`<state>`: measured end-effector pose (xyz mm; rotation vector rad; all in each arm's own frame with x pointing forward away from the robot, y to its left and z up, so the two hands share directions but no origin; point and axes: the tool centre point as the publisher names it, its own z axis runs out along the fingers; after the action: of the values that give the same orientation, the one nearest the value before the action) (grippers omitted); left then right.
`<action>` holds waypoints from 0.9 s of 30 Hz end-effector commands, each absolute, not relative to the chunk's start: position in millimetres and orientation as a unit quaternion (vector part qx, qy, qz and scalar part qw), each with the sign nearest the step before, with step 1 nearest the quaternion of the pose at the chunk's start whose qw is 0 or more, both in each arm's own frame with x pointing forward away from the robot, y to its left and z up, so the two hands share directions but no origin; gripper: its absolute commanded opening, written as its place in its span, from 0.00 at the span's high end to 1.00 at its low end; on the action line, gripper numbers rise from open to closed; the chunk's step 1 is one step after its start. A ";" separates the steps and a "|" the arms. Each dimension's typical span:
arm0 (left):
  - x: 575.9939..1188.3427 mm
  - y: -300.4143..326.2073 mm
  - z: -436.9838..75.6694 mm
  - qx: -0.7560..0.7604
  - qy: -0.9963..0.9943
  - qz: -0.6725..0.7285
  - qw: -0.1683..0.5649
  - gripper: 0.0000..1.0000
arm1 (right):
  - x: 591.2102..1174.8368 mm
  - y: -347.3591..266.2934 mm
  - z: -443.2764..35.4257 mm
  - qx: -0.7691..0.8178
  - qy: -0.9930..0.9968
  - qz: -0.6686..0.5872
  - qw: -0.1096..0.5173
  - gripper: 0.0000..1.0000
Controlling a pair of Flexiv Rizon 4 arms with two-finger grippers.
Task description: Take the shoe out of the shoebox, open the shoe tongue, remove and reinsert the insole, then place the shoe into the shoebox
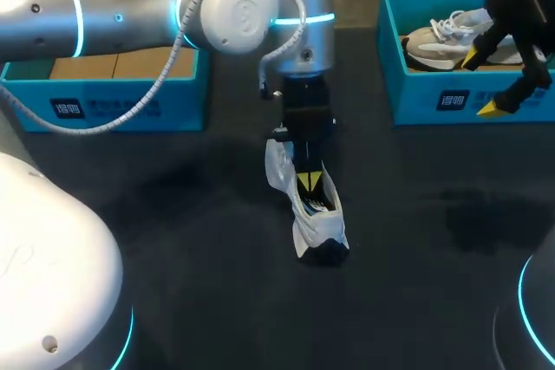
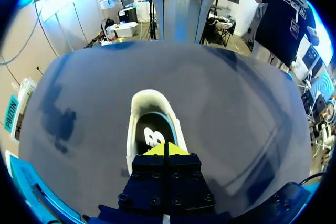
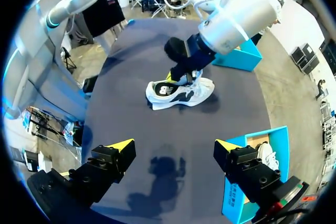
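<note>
Shoe (image 1: 310, 205): where do we log it?
— Table centre, upright for insole work; our left gripper (image 1: 308, 181), tips pressed together, sits in its mouth. Our right gripper (image 1: 482, 84), spread, hangs over the shoebox (image 1: 434, 97) at 2 o'clock.

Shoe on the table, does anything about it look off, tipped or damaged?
Nothing stands out. The shoe stands upright on its sole on the table, with the insole lying inside and no damage visible. The left arm's jaws are closed at its opening.

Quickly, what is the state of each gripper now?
Left gripper: closed, tips at the white shoe's opening.
Right gripper: open, holding nothing.
</note>
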<state>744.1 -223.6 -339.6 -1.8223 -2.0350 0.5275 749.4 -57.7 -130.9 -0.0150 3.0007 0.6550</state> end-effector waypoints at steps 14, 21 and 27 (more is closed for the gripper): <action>726.8 -231.4 -382.4 -0.640 -0.725 0.177 0.184 1.00 | 751.2 -56.7 -131.5 -0.005 0.977 0.212 0.034 0.00; 719.3 -235.9 -385.1 -0.646 -0.727 0.164 0.169 1.00 | 751.2 -56.7 -131.5 -0.005 0.977 0.212 0.034 0.00; 718.1 -236.5 -381.5 -0.647 -0.729 0.163 0.154 1.00 | 751.2 -56.7 -131.5 -0.005 0.977 0.212 0.034 0.00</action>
<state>721.8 -241.4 -384.2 -1.8464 -2.0786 0.4663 749.0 -57.6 -131.3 -0.0156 2.9997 0.6565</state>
